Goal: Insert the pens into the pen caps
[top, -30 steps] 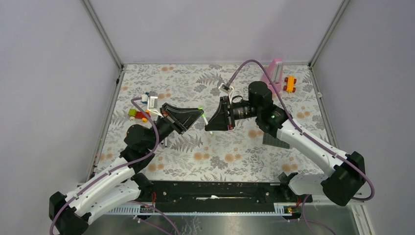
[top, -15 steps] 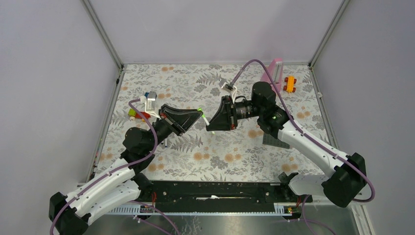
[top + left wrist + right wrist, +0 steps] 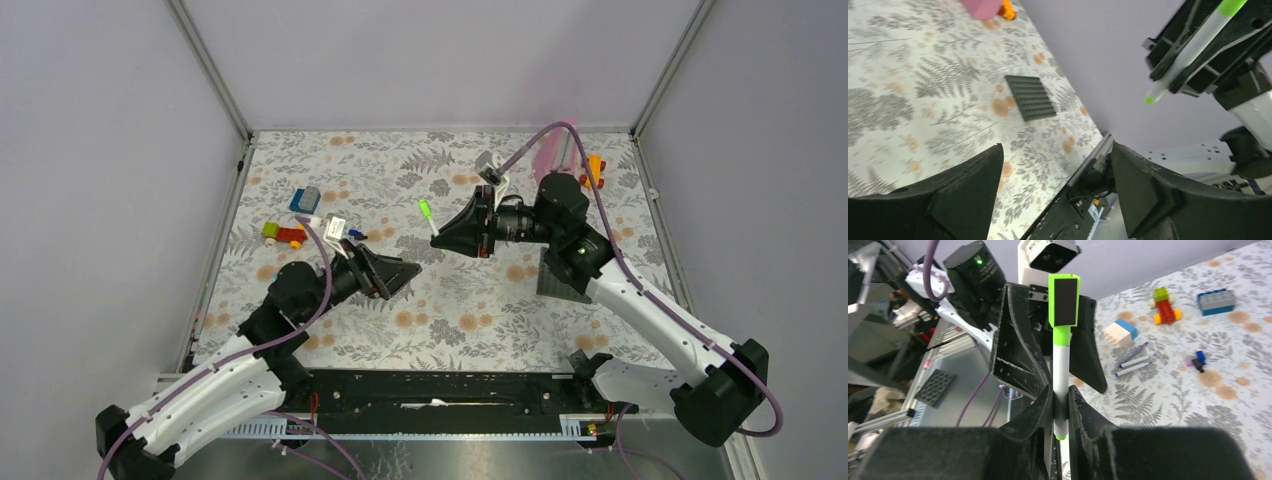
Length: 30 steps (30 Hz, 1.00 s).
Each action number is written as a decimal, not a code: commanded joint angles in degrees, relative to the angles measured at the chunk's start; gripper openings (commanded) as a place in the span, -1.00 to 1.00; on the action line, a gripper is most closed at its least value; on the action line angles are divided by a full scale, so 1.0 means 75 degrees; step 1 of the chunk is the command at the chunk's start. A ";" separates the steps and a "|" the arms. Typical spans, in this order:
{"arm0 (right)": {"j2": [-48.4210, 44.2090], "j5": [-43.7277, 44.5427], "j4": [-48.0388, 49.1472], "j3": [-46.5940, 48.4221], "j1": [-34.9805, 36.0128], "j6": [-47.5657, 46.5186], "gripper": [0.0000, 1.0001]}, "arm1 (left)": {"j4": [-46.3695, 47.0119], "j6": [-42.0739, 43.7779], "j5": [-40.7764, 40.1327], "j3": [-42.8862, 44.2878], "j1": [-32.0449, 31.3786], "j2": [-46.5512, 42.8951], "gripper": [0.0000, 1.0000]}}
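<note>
Fingers (image 3: 1034,415) on the right half-hide the pen (image 3: 1061,365) (green tip shows).

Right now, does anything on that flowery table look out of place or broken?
Nothing looks broken or spilled. A few small caps lie loose, apart from the pens on the table, and toy bricks sit scattered nearby. The right claw grips a green-capped pen in mid-air.

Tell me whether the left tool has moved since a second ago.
Yes. The left tool has pulled back toward the near edge: level with the toy car before, now nearer than it.
</note>
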 commanded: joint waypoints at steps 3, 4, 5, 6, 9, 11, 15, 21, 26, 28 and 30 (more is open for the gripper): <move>-0.0362 0.2005 -0.0564 -0.0439 -0.0058 -0.0824 -1.00 | -0.1887 0.0246 -0.1402 0.0439 -0.0002 -0.1167 0.80; -0.0355 0.2532 -0.0773 -0.0451 -0.0052 -0.0858 -1.00 | -0.2127 0.0302 -0.1580 0.0563 0.0000 -0.1303 0.85; -0.0336 0.3060 -0.0998 -0.0461 -0.0052 -0.0877 -1.00 | -0.2425 0.0387 -0.1726 0.0674 -0.0003 -0.1399 0.88; -0.0307 0.3567 -0.1222 -0.0464 -0.0053 -0.0879 -1.00 | -0.2704 0.0495 -0.1862 0.0815 0.0005 -0.1473 0.93; -0.0136 0.5025 -0.2133 -0.0320 -0.0058 -0.0844 -1.00 | -0.3727 0.0824 -0.2333 0.1290 0.0003 -0.1589 0.98; 0.0047 0.5854 -0.2707 -0.0174 -0.0052 -0.0800 -1.00 | -0.4479 0.1007 -0.2726 0.1642 0.0001 -0.1614 0.98; 0.0522 0.7143 -0.3425 -0.0027 -0.0050 -0.0738 -1.00 | -0.5618 0.1383 -0.3363 0.2210 0.0000 -0.1687 0.98; 0.1608 0.8134 -0.4056 0.0236 -0.0144 -0.0575 -1.00 | -0.6856 0.1684 -0.4540 0.2732 0.0001 -0.1754 0.98; 0.2595 0.8286 -0.4074 0.0443 -0.0452 -0.0498 -1.00 | -0.7046 0.1706 -0.4858 0.2751 0.0001 -0.1816 0.98; 0.2957 0.8337 -0.4081 0.0549 -0.0597 -0.0494 -1.00 | -0.7149 0.1700 -0.4983 0.2743 -0.0003 -0.1755 0.98; 0.3324 0.8427 -0.4087 0.0649 -0.0752 -0.0522 -1.00 | -0.7174 0.1681 -0.5062 0.2701 0.0000 -0.1731 0.98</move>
